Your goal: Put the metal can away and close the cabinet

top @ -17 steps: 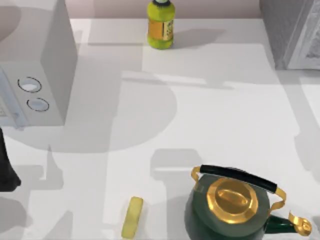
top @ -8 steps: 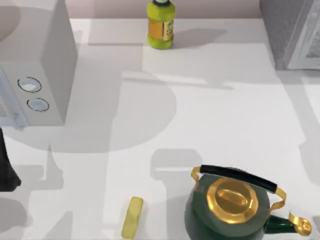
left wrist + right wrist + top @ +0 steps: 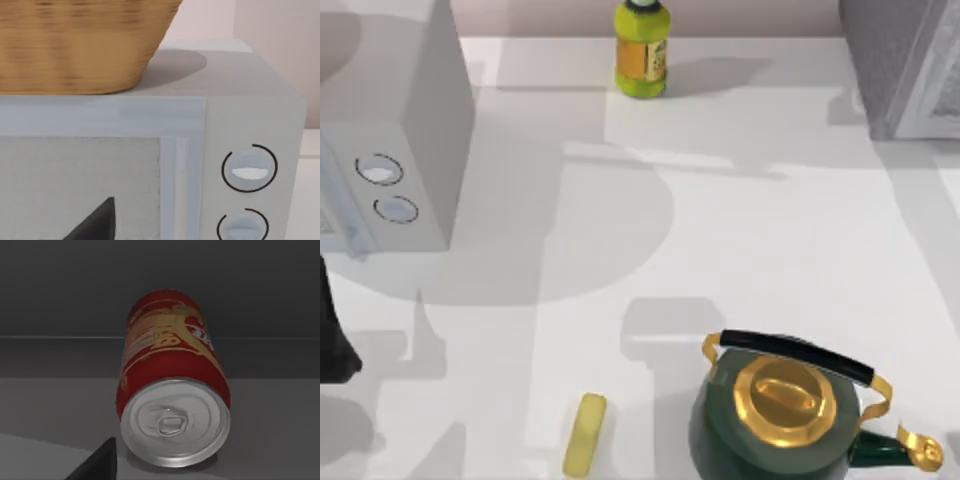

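Red-labelled metal can with silver lid [image 3: 172, 385] inside dark grey cabinet [image 3: 160, 285]; right claw state: cannot tell. Risk: retreating arm rolls can, door jams.

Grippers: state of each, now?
Left tool: by the microwave; cannot be told.
Right tool: near the can in a dark recess; cannot be told.

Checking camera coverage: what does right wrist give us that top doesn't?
Right wrist view: the metal can, red label and silver lid, lying on its side on a grey surface before a dark wall.

Top view: the green kettle, the yellow-green bottle, the microwave, a yellow bar, and a corner of the cabinet at the table's right.

Shared: no object is recognisably common to both views.
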`<action>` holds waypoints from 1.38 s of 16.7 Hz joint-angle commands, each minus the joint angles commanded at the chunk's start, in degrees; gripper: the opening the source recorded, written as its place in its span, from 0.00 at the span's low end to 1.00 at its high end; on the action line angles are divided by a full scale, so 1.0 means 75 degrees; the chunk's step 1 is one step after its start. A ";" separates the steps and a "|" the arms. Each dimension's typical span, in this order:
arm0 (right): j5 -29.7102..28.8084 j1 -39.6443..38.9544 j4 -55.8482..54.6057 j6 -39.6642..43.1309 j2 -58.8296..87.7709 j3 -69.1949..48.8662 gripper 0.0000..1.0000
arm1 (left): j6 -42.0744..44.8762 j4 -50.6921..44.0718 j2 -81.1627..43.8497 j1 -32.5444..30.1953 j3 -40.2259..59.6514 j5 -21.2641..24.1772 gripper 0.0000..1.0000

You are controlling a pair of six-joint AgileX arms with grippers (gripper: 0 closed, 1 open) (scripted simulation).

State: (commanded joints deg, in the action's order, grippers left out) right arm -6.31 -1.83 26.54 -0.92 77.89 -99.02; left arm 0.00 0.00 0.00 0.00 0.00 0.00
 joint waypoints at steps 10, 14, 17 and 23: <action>0.0510 0.0240 -0.2454 -0.0051 -0.7467 0.9997 1.00 | 0.0000 0.0000 0.0000 0.0000 0.0000 0.0000 1.00; 0.0723 0.0248 -0.3174 0.0052 -0.9468 1.2216 1.00 | 0.0000 0.0000 0.0000 0.0000 0.0000 0.0000 1.00; 0.0822 0.0245 -0.3482 0.0110 -1.0244 1.3051 1.00 | 0.0000 0.0000 0.0000 0.0000 0.0000 0.0000 1.00; 0.0835 0.0235 -0.3525 0.0118 -1.0352 1.3196 1.00 | 0.0000 0.0000 0.0000 0.0000 0.0000 0.0000 1.00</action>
State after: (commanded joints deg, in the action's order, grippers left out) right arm -0.05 -0.06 0.10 -0.03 0.25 -0.05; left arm 0.00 0.00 0.00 0.00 0.00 0.00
